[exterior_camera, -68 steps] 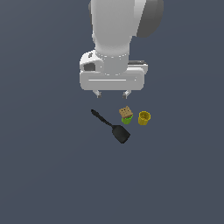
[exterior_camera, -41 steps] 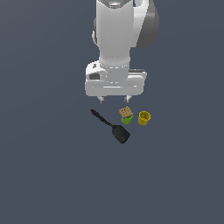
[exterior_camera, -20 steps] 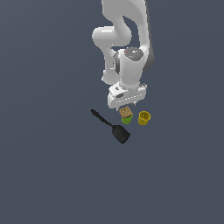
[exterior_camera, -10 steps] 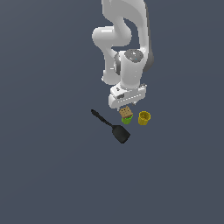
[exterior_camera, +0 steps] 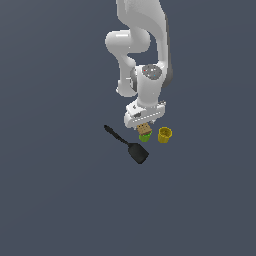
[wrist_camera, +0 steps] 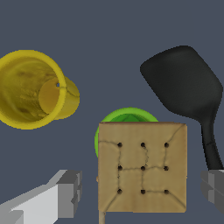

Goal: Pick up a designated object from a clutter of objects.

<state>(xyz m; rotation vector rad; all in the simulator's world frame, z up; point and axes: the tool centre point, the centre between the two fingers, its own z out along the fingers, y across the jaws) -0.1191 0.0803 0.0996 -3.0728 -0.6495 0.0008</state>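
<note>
The designated object, a tan square block [wrist_camera: 142, 173] with dark dots, rests on top of the green cup [wrist_camera: 127, 118] in the wrist view. My gripper [wrist_camera: 140, 190] is open, with one grey fingertip [wrist_camera: 68, 192] on each side of the block and a gap between each and the block's edges. In the exterior view the gripper [exterior_camera: 144, 123] hangs right over the block [exterior_camera: 145, 129], with the green cup [exterior_camera: 144, 137] just below it. The clutter of objects also holds a yellow cup [exterior_camera: 164, 134] and a black spatula [exterior_camera: 131, 146].
The yellow cup [wrist_camera: 33, 89] stands upright, its mouth facing the wrist camera, a short way from the block. The spatula's black blade [wrist_camera: 183, 83] sits close to the block, and its handle runs past the other fingertip [wrist_camera: 213, 188].
The arm came down from well above the clutter and turned its wrist, bringing the fingers down around the block. Over the last second it has barely moved.
</note>
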